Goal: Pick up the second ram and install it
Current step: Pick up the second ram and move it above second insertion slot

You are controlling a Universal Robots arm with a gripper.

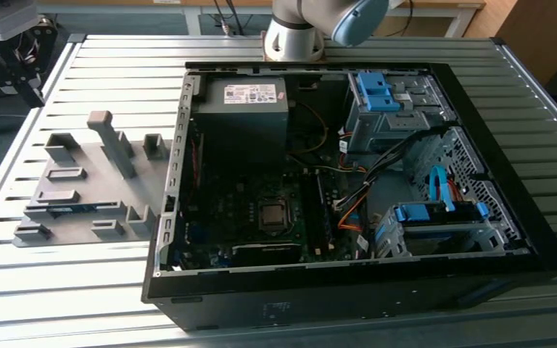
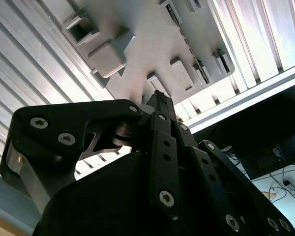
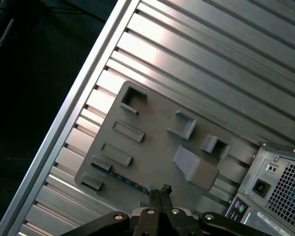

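Hovering over the grey fixture plate [image 3: 152, 142], the gripper [image 3: 161, 191] has its two fingers pressed together, with nothing between them; the second wrist view shows the gripper [image 2: 160, 98] closed in the same way. The second ram [image 3: 127, 180] lies on its edge in a slot of the plate, between small grey blocks. In the first wrist view the fingertips appear just beside one end of the ram, but I cannot tell if they touch it.

In the exterior view the ram [image 1: 66, 211] is at the near part of the plate [image 1: 95, 196], on the exterior view's left. The plate lies on a ribbed metal table [image 1: 114, 65], just beside an open computer case [image 1: 259, 304]. The arm [image 1: 293, 36] stands on the far side of the case.
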